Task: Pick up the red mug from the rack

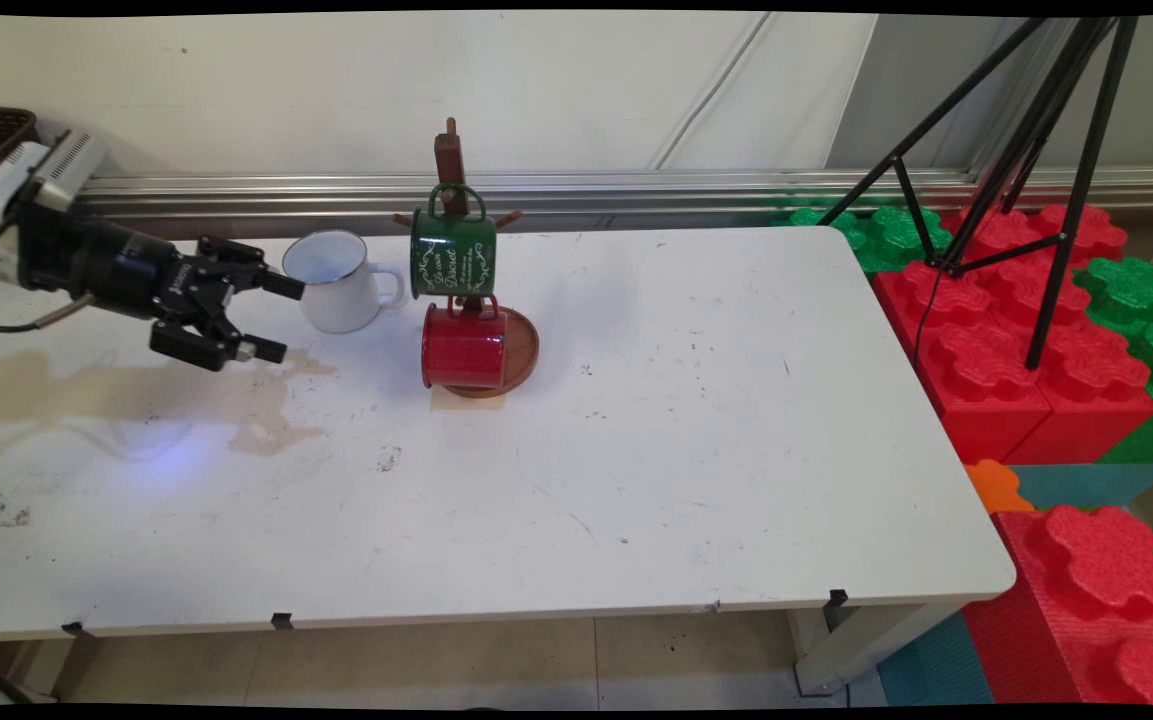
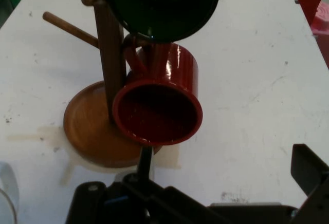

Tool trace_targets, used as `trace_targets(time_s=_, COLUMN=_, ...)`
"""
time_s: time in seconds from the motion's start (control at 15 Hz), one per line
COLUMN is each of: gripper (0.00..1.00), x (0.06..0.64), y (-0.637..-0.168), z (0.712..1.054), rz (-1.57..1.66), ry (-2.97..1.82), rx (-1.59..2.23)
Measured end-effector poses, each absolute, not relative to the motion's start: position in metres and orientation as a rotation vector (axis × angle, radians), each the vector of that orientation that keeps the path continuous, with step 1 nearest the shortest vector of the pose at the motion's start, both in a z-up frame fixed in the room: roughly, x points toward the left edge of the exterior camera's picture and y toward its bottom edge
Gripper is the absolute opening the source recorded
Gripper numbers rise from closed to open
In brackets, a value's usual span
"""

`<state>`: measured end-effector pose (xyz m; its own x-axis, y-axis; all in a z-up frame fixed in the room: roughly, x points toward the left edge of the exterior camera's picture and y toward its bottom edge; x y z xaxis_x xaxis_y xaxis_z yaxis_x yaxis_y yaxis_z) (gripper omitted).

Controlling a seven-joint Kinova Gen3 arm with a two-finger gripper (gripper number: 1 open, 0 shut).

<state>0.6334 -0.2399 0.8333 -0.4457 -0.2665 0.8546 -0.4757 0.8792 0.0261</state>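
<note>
- I see my gripper (image 1: pixel 274 318) spread wide and empty, low over the table (image 1: pixel 636 450) at its left end.
- The white mug (image 1: pixel 336 281) stands upright just beside the upper fingertip, handle turned away.
- Beyond it, on the wooden mug tree (image 1: pixel 456 200), hang a green mug (image 1: pixel 452 252) and a red mug (image 2: pixel 157 106).

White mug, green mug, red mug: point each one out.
white mug (image 1: pixel 336 290), main view, on its side wall.
green mug (image 1: pixel 453 255), main view, on its lettered side.
red mug (image 2: pixel 157 113), hand view, inside its open mouth.
</note>
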Motion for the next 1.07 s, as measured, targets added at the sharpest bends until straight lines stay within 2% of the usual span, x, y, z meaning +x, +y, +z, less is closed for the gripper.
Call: trace_targets(time_s=1.07, gripper=1.00, x=0.599, y=-0.261, z=0.766, rz=0.236, ry=-2.019, rx=0.546)
